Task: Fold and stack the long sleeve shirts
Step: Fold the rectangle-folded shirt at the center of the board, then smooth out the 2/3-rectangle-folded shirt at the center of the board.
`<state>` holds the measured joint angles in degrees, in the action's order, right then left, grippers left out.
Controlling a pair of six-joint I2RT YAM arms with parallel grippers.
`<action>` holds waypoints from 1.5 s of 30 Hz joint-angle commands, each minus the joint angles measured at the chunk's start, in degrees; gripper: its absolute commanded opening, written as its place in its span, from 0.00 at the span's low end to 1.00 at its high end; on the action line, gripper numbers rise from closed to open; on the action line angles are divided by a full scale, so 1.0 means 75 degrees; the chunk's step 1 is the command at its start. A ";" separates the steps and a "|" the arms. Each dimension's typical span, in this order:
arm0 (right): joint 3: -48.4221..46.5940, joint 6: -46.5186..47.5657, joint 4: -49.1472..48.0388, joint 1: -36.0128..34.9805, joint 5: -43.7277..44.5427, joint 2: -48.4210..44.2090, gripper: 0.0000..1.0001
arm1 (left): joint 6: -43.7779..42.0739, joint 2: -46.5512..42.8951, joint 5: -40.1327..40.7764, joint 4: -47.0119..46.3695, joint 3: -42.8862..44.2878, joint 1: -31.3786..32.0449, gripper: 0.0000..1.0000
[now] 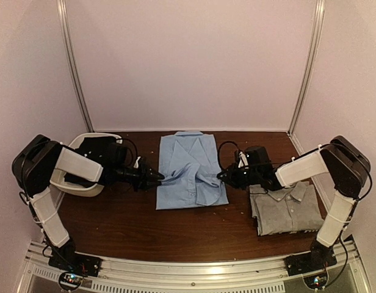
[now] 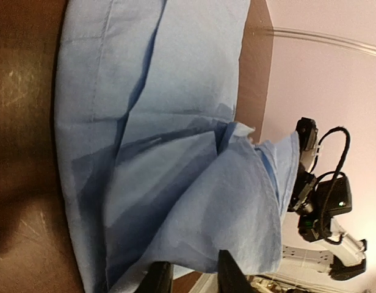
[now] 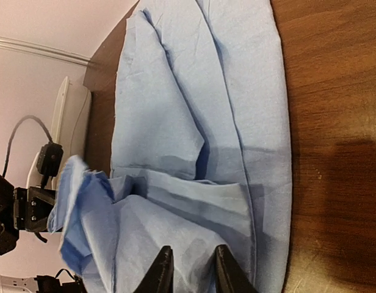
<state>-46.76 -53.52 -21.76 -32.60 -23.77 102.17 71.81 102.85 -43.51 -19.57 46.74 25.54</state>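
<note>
The light blue shirt (image 1: 191,162) lies flat in the middle of the table, collar at the far end. Its lower part is doubled up into a raised, rumpled fold across the middle (image 2: 237,201). My left gripper (image 1: 157,177) is at the shirt's left edge. Its jaws (image 2: 193,261) stand a little apart, and the fold's edge drapes at the fingertips. My right gripper (image 1: 222,176) is at the right edge. Its fingers (image 3: 192,250) are also slightly parted over the blue cloth (image 3: 194,110). The grey shirt (image 1: 289,210) lies folded at the right, under the right arm.
A white basket (image 1: 90,189) stands at the left behind the left arm, and its rim (image 3: 69,128) shows in the right wrist view. Pale walls close off the table at the back and both sides. Brown tabletop (image 1: 176,235) runs in front of the shirts.
</note>
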 commanded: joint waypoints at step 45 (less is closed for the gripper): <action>0.0763 0.1549 0.2963 -0.1973 0.1942 -0.2943 0.58 | -0.5610 0.3447 0.6665 0.8468 0.8628 0.2958 0.54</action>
<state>-41.56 -40.88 2.37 -46.72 -10.44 80.16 31.48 128.20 1.17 40.71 109.03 47.33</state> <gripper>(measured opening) 0.576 0.560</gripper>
